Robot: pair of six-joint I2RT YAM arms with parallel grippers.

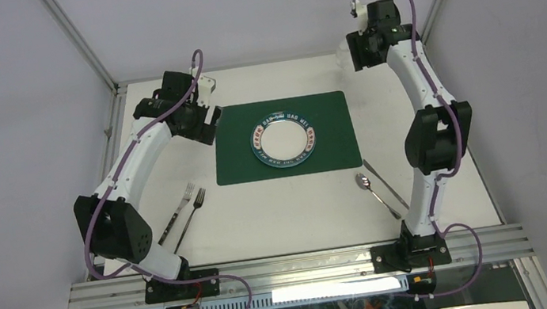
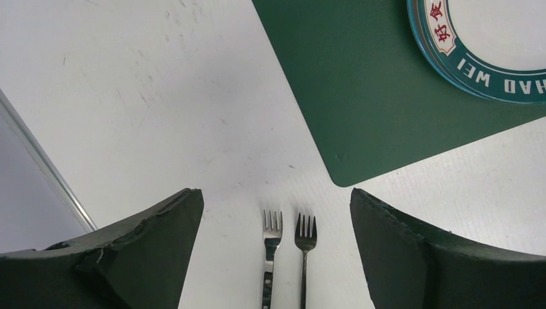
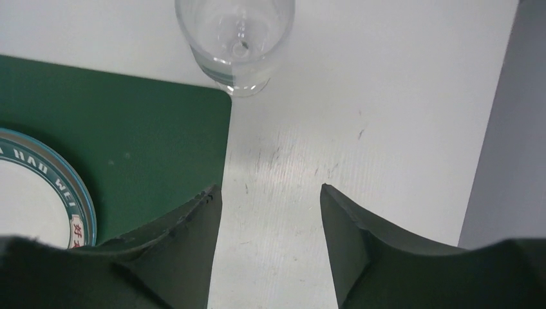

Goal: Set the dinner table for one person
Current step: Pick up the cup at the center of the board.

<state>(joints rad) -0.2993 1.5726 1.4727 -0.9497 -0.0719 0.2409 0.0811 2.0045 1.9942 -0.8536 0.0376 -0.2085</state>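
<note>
You had the white table [image 1: 294,216] spread across the whole work area, its silver frame running along the near edge where both arm bases were bolted. A dark green placemat [image 1: 334,154] lay flat near the table's middle, toward the far side. Your left arm [image 1: 138,152] reached out to the placemat's far left corner, and your right arm [image 1: 425,86] stretched up to the far right corner of the table. A plate [image 1: 256,145] with a teal lettered rim and a white centre sat on the placemat, inside its edges. A clear glass [image 3: 235,38] stood upright on the bare table just beside the placemat's far right corner. To the right of the placemat a knife [image 1: 386,185] lay at a slant with a spoon [image 1: 375,191] just beside it on the inner side. To the left, two forks [image 1: 182,214] lay side by side, close but apart, tines pointing toward the far side. Your left claw [image 2: 273,193] hung wide apart above the table with nothing in it, the fork tines showing between its fingers. Your right claw [image 3: 270,188] was spread too, more narrowly, holding nothing, with the glass well ahead of its tips.
</note>
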